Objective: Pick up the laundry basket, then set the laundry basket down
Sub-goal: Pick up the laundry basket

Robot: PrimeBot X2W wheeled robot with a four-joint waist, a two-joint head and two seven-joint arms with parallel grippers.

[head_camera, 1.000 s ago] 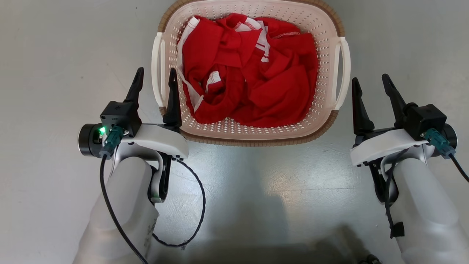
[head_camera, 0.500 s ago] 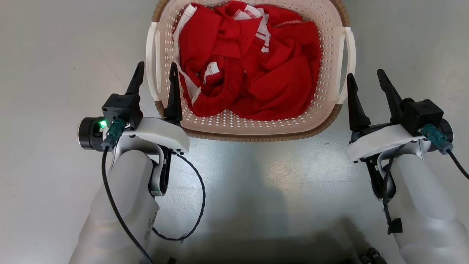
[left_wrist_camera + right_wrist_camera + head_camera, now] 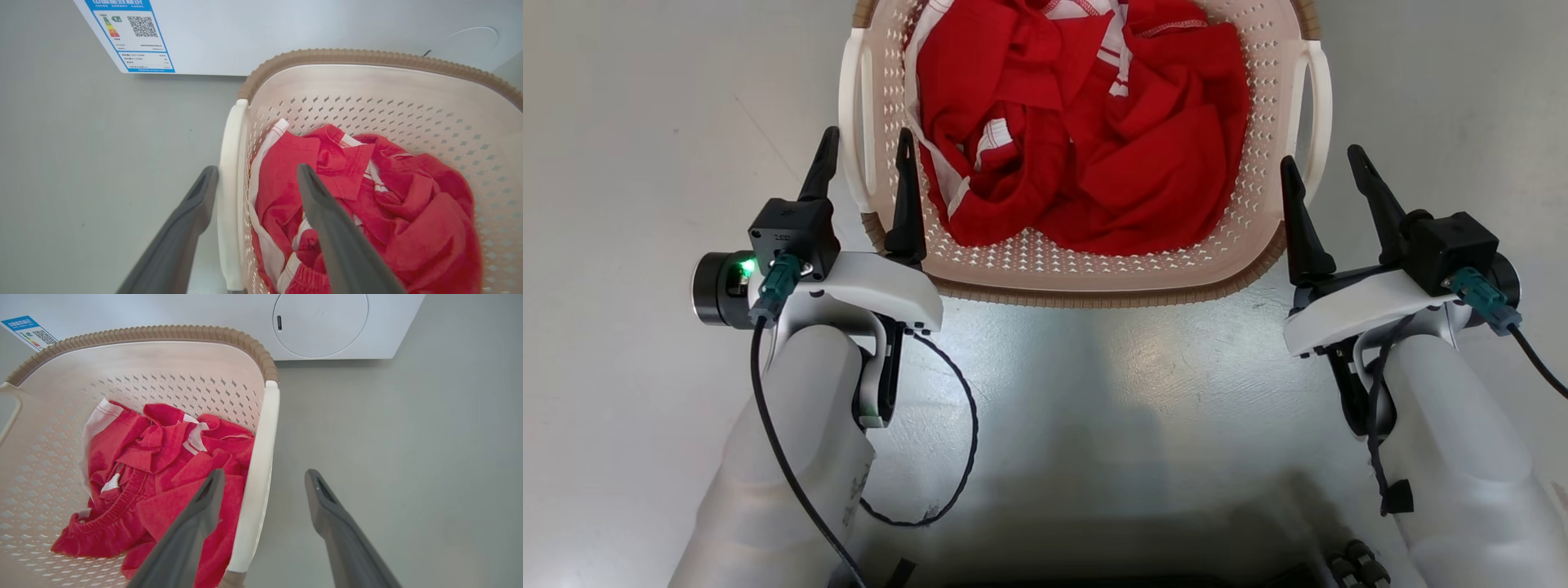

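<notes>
The laundry basket (image 3: 1094,265) is cream-white and perforated with a brown rim, and it holds red clothes (image 3: 1094,131) on the grey floor straight ahead. My left gripper (image 3: 863,159) is open; its fingers straddle the basket's left white handle (image 3: 851,122), one outside and one over the clothes. The left wrist view shows that handle (image 3: 229,196) between the fingers of the left gripper (image 3: 253,173). My right gripper (image 3: 1321,159) is open too, level with the near end of the right handle (image 3: 1321,90). In the right wrist view the right handle (image 3: 263,424) runs between the fingers of the right gripper (image 3: 264,473).
A white washer stands just behind the basket, with an energy label (image 3: 132,34) on its front and a round white hatch (image 3: 320,322). Grey floor lies on both sides of the basket. A black cable (image 3: 956,457) loops off my left forearm.
Both grippers have come down a little at the basket's sides. The right one has come inward, so its inner finger now overlaps the basket wall. The head view shifted as well.
</notes>
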